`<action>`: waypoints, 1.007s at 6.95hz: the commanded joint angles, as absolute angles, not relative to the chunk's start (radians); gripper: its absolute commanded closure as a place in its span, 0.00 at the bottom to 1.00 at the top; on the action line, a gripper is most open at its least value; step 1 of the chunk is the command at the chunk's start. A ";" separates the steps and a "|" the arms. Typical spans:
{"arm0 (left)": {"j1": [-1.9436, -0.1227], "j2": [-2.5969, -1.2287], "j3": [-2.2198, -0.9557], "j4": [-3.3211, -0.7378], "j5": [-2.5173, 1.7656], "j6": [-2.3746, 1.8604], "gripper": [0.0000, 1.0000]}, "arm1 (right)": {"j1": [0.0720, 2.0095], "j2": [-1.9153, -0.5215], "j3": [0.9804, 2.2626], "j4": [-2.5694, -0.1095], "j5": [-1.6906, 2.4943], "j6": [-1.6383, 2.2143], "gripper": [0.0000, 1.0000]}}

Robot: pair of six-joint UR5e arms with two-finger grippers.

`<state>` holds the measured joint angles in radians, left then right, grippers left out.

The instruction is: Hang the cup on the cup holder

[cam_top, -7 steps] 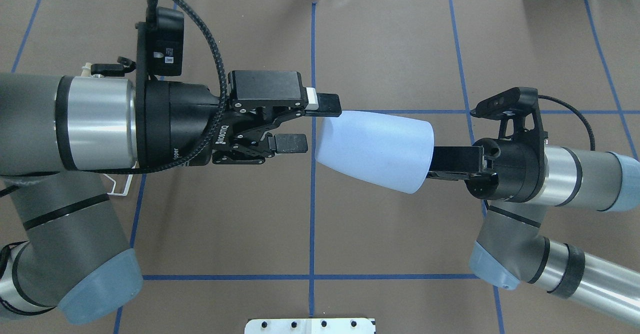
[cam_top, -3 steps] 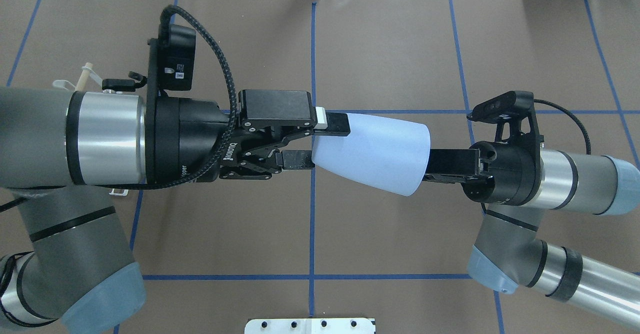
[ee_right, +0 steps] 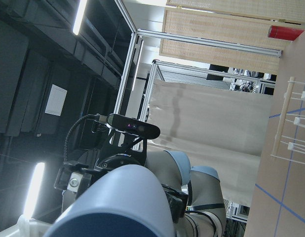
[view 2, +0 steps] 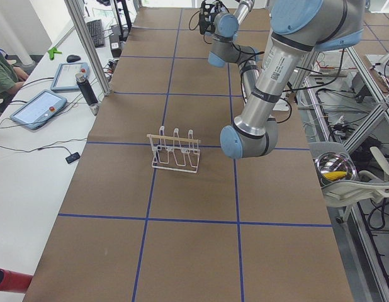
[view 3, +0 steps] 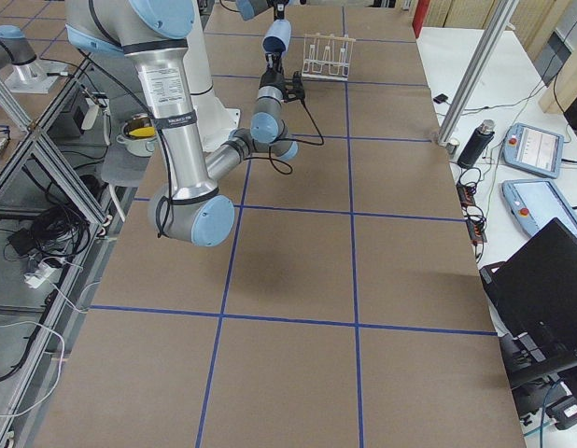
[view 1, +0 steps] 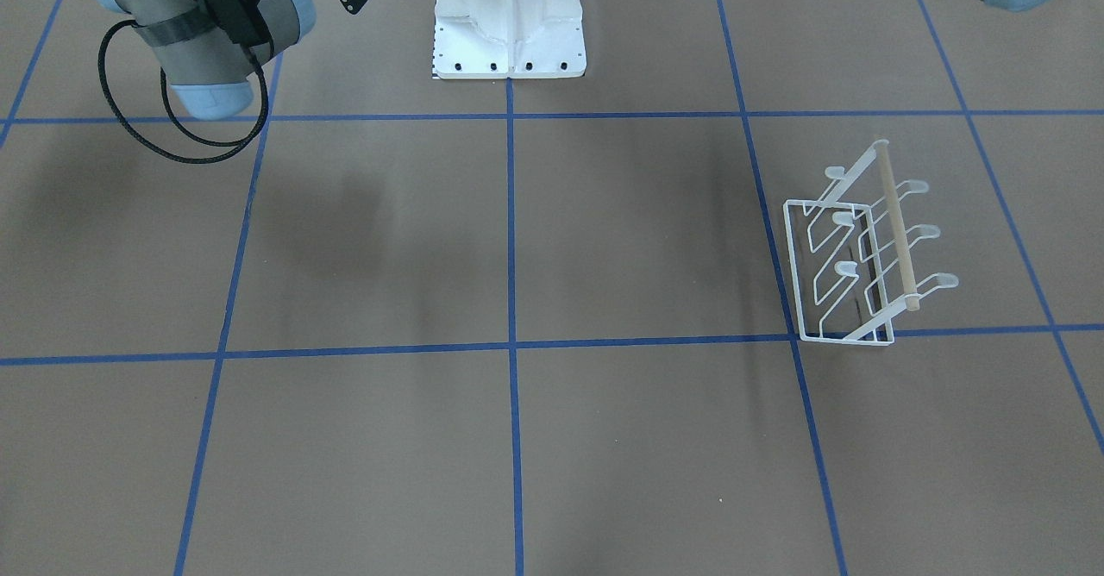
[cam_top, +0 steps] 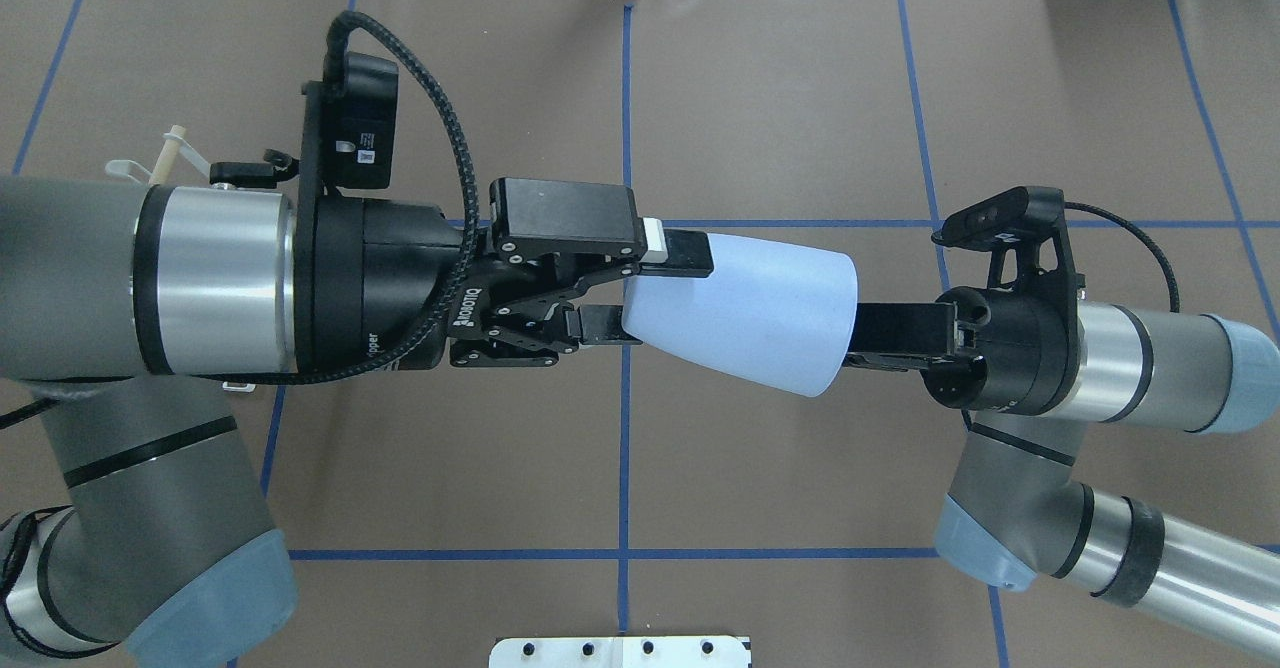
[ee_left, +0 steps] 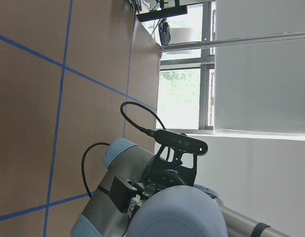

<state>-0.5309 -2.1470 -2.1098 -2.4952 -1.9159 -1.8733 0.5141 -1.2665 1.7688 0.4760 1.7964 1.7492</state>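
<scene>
The pale blue cup [cam_top: 745,313] is held in the air on its side, base toward the left arm. My right gripper [cam_top: 868,334] is shut on its rim end. My left gripper [cam_top: 665,290] is open, with one finger [cam_top: 685,253] over the cup's base end and the other finger [cam_top: 598,324] at its lower edge. The cup also shows in the exterior right view [view 3: 276,35] and in both wrist views [ee_left: 177,215] [ee_right: 118,202]. The white wire cup holder [view 1: 862,248] with its wooden rod stands on the table under my left arm, and only its rod tip [cam_top: 170,151] shows from overhead.
The white robot pedestal [view 1: 509,24] stands at the table's near edge. The brown table [view 1: 517,438] is marked with blue tape lines. A metal bowl [view 2: 335,168] sits off the table behind the robot. Tablets [view 2: 40,108] lie on the operators' desk.
My left gripper has moved right to the cup, and its fingers now straddle the base end. The right gripper and cup have shifted slightly left.
</scene>
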 commanded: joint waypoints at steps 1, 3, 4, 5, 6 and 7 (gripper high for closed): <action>-0.531 -2.151 -2.109 -2.496 -1.917 -1.884 0.24 | 0.512 -1.267 1.769 0.476 1.798 1.750 1.00; -0.534 -2.151 -2.109 -2.497 -1.917 -1.884 0.24 | 0.511 -1.267 1.767 0.488 1.796 1.750 1.00; -0.534 -2.151 -2.108 -2.497 -1.917 -1.884 0.24 | 0.509 -1.267 1.767 0.489 1.796 1.750 1.00; -0.532 -2.151 -2.106 -2.496 -1.916 -1.884 0.24 | 0.508 -1.267 1.767 0.489 1.796 1.750 1.00; -0.534 -2.151 -2.106 -2.494 -1.917 -1.884 0.26 | 0.506 -1.267 1.767 0.489 1.796 1.750 1.00; -0.534 -2.151 -2.106 -2.494 -1.917 -1.884 0.42 | 0.505 -1.267 1.769 0.489 1.796 1.750 1.00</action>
